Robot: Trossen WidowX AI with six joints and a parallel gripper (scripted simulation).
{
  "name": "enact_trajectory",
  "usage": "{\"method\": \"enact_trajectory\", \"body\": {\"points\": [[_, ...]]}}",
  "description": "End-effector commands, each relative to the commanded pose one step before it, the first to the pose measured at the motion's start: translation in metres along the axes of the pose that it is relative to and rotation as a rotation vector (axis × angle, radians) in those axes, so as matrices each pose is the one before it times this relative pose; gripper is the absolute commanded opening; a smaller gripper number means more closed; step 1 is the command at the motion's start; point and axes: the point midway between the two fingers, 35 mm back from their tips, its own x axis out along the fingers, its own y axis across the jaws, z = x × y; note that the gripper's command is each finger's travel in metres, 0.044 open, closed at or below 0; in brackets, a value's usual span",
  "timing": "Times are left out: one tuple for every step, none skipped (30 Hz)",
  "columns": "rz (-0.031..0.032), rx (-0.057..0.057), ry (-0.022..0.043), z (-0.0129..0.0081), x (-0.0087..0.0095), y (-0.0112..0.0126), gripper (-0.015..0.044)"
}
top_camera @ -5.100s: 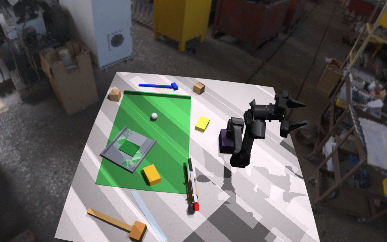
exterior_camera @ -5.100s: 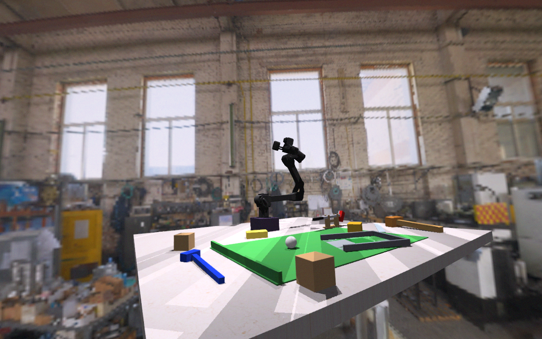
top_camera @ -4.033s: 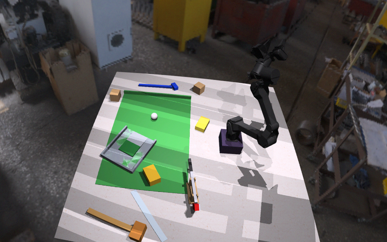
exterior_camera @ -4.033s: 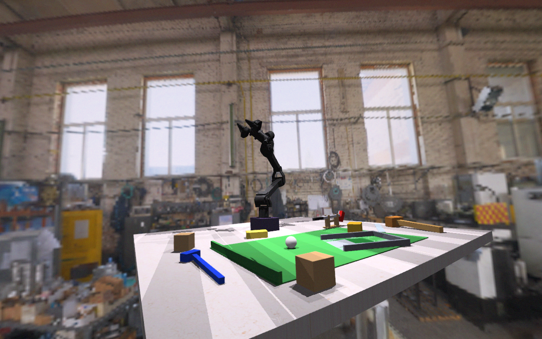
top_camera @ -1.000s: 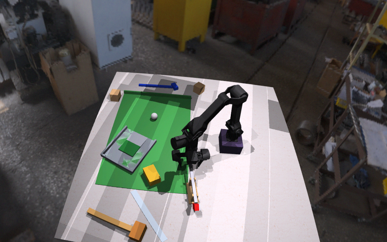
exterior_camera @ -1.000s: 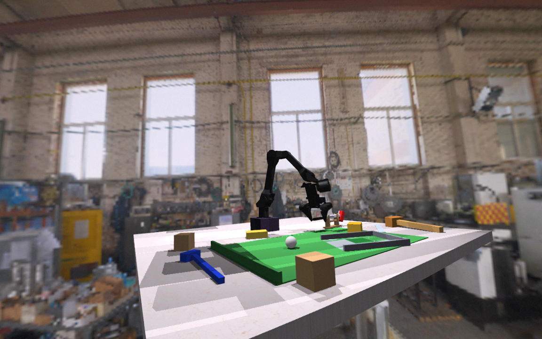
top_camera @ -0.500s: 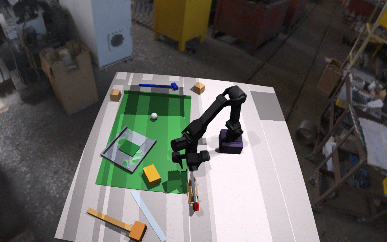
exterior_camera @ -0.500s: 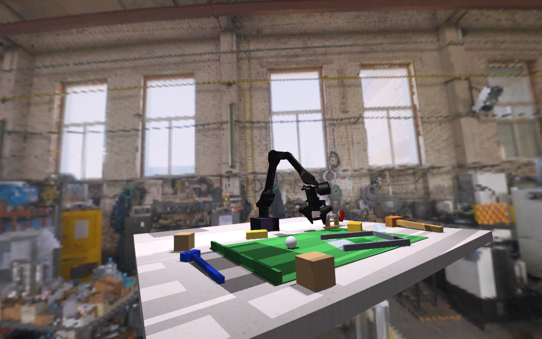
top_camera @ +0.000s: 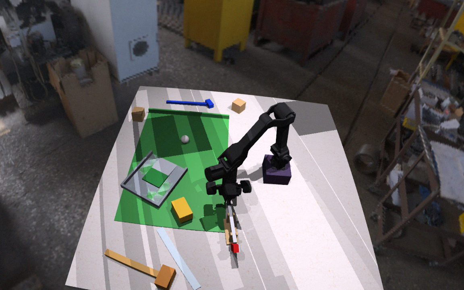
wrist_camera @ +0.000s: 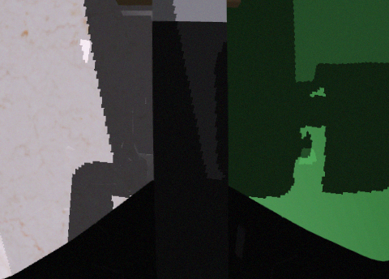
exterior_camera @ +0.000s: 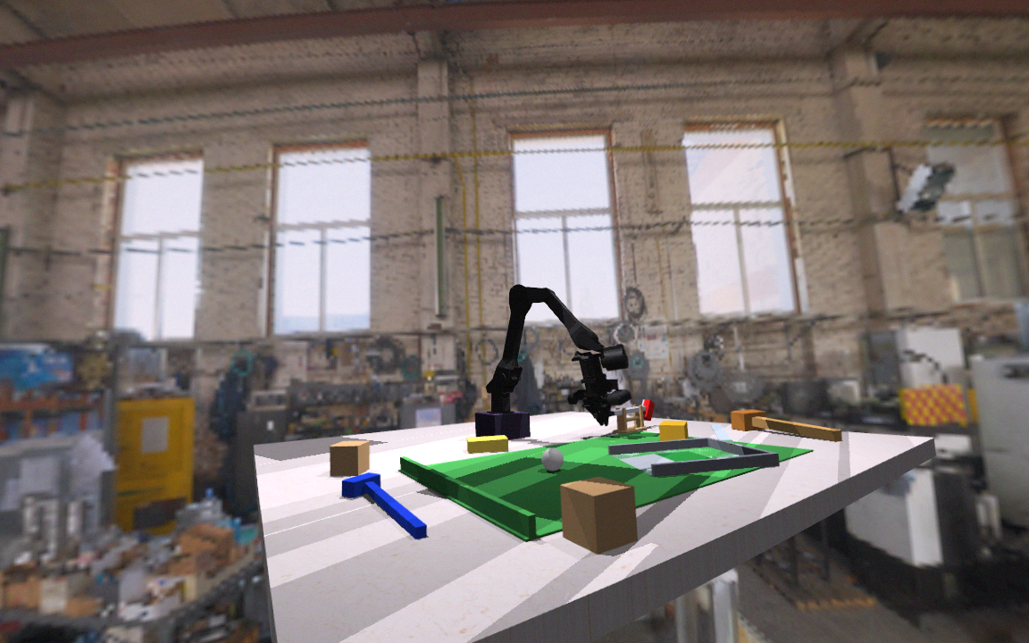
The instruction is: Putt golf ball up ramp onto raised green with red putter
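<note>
At the green mat's (top_camera: 176, 158) edge, the hand (top_camera: 229, 204) clenches the red putter's (top_camera: 233, 230) shaft.
</note>
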Motion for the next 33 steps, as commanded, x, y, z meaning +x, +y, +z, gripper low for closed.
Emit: {"method": "enact_trajectory", "body": {"points": [[-0.00196, -0.001, 0.0, 0.00022, -0.00036, -0.00055, 0.0], [0.0, 0.0, 0.0, 0.0, 0.0, 0.0, 0.0], [0.0, 0.0, -0.00001, 0.00036, -0.00103, -0.00021, 0.0], [0.0, 0.0, -0.00001, 0.00074, -0.00213, -0.00042, 0.0], [0.00001, 0.0, -0.00001, 0.00105, -0.00305, -0.00056, 0.0], [0.00001, 0.0, -0.00002, 0.00136, -0.00404, -0.00067, 0.0], [0.00003, 0.0, -0.00002, 0.00167, -0.0051, -0.00074, 0.0], [0.00004, 0.0, -0.00002, 0.00194, -0.00614, -0.00074, 0.0], [0.00006, 0.0, -0.00001, 0.00205, -0.00673, -0.00062, 0.0], [0.00007, 0.0001, -0.00001, 0.00202, -0.00691, -0.00044, 0.0], [0.00009, 0.0001, 0.0, 0.00196, -0.007, -0.00025, 0.0], [0.0001, 0.0001, 0.00001, 0.0019, -0.00708, -0.00005, 0.0], [0.00012, 0.0001, 0.00001, 0.00183, -0.00715, 0.00015, 0.0], [0.00013, 0.0001, 0.00002, 0.00176, -0.00722, 0.00035, 0.0], [0.00015, 0.0001, 0.00002, 0.00169, -0.00728, 0.00056, 0.0], [0.00016, 0.0001, 0.00003, 0.00162, -0.00733, 0.00076, 0.0], [0.00018, 0.0001, 0.00004, 0.00155, -0.00737, 0.00097, 0.0], [0.00016, 0.0001, 0.00004, 0.00122, -0.0061, 0.00095, 0.0], [0.0001, 0.0, 0.00002, 0.00071, -0.0037, 0.00065, 0.0], [0.00003, 0.0, 0.00001, 0.00023, -0.00123, 0.00023, 0.0], [0.0, 0.0, 0.0, 0.0, 0.0, 0.0, 0.0], [0.0, 0.0, 0.0, 0.0, 0.0, 0.0, 0.0], [0.0, 0.0, 0.0, 0.0, 0.0, 0.0, 0.0], [-0.00216, 0.0089, 0.00882, -0.00385, 0.00753, -0.00122, 0.0], [-0.00212, 0.0119, 0.00194, -0.00245, -0.0008, -0.00122, 0.0], [-0.00352, 0.0198, 0.00321, -0.00409, -0.00133, -0.00203, 0.0], [-0.00422, 0.0239, 0.00384, -0.00492, -0.0016, -0.00246, 0.0], [-0.00418, 0.0239, 0.00379, -0.00491, -0.00159, -0.00249, 0.0], [-0.00415, 0.0239, 0.00375, -0.00489, -0.00157, -0.00251, 0.0], [-0.00411, 0.0239, 0.00371, -0.00487, -0.00156, -0.00253, 0.0], [-0.00408, 0.0239, 0.00367, -0.00486, -0.00155, -0.00256, 0.0], [-0.00404, 0.0239, 0.00362, -0.00484, -0.00153, -0.00258, 0.0], [-0.004, 0.024, 0.00358, -0.00482, -0.00152, -0.0026, 0.0]]}}
